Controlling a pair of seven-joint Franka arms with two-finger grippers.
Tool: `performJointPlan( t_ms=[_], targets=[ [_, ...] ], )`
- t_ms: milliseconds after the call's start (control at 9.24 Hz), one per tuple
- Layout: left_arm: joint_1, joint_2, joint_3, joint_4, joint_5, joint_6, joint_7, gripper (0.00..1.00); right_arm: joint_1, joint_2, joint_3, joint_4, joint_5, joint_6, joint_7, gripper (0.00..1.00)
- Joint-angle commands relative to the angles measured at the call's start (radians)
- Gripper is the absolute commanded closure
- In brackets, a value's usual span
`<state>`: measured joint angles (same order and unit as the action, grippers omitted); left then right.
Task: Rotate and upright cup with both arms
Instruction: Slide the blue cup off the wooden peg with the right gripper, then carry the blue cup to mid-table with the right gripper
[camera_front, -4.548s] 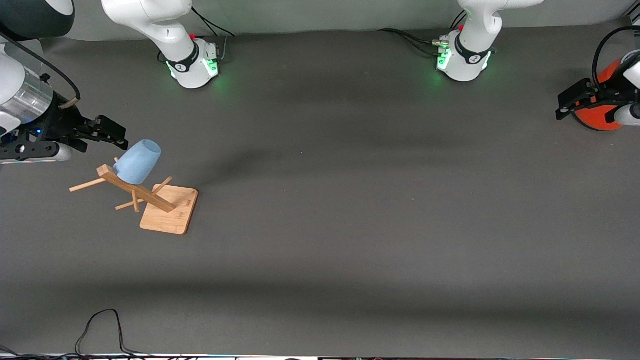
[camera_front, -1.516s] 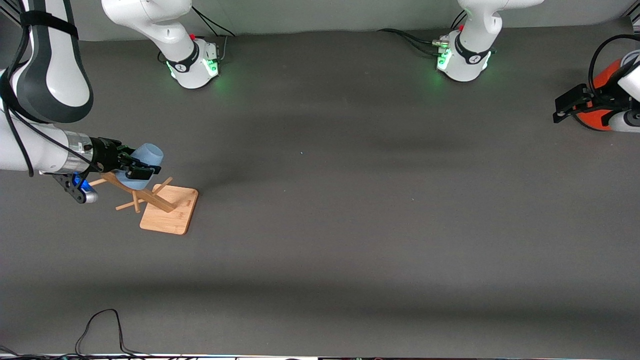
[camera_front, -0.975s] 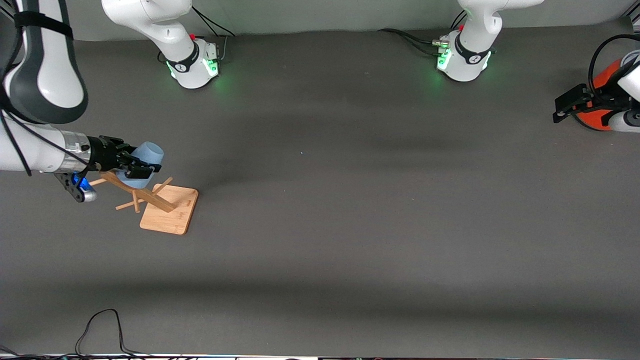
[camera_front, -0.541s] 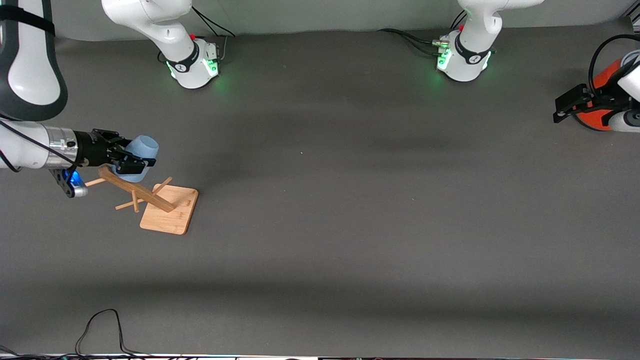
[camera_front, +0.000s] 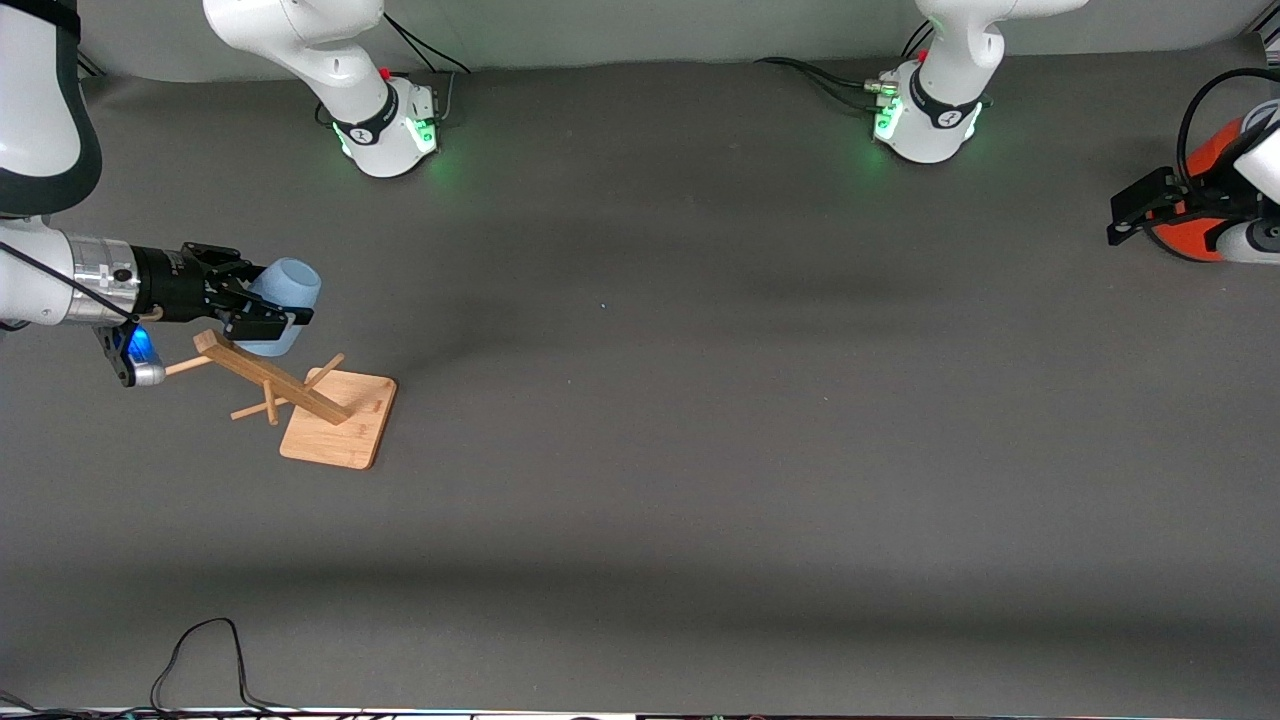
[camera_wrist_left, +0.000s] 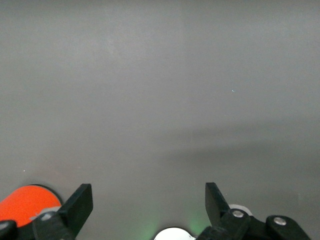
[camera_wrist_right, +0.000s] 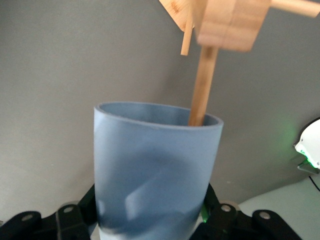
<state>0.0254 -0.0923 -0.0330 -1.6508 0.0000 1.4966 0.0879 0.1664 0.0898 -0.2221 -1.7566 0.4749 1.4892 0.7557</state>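
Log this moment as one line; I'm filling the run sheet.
right gripper: shut on cup, cup's mouth still over a wooden rack peg | left gripper: open, waiting beside orange cylinder

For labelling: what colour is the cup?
Light blue cup, plain, clearest in the right wrist view.

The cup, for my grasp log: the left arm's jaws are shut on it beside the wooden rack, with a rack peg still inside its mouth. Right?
Wrong arm. The right gripper holds the cup, as the front view shows; the left gripper waits open by the orange cylinder. The rest stands: beside the wooden rack, peg inside.
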Motion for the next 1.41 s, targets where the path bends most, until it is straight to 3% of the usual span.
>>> performJointPlan(
  t_ms=[0, 433, 758, 1083, 1299],
  targets=[
    [-0.001, -0.023, -0.004, -0.010, 0.028, -0.013, -0.008, 0.00, 0.047, -0.019, 0.001, 0.023, 0.043, -0.018, 0.080, 0.60],
    [-0.001, -0.021, -0.004, -0.010, 0.029, -0.013, -0.008, 0.00, 0.119, -0.030, 0.006, 0.055, 0.106, -0.009, 0.175, 0.60],
    [0.001, -0.021, 0.001, -0.018, 0.031, -0.004, -0.008, 0.00, 0.284, -0.003, 0.006, 0.071, 0.107, 0.124, 0.212, 0.60],
    [0.001, -0.023, 0.002, -0.032, 0.031, 0.008, -0.008, 0.00, 0.483, 0.166, 0.004, 0.130, 0.065, 0.377, 0.218, 0.60],
    [-0.001, -0.023, 0.001, -0.033, 0.031, 0.013, -0.008, 0.00, 0.592, 0.375, 0.004, 0.306, 0.036, 0.463, 0.234, 0.60]
  ],
)
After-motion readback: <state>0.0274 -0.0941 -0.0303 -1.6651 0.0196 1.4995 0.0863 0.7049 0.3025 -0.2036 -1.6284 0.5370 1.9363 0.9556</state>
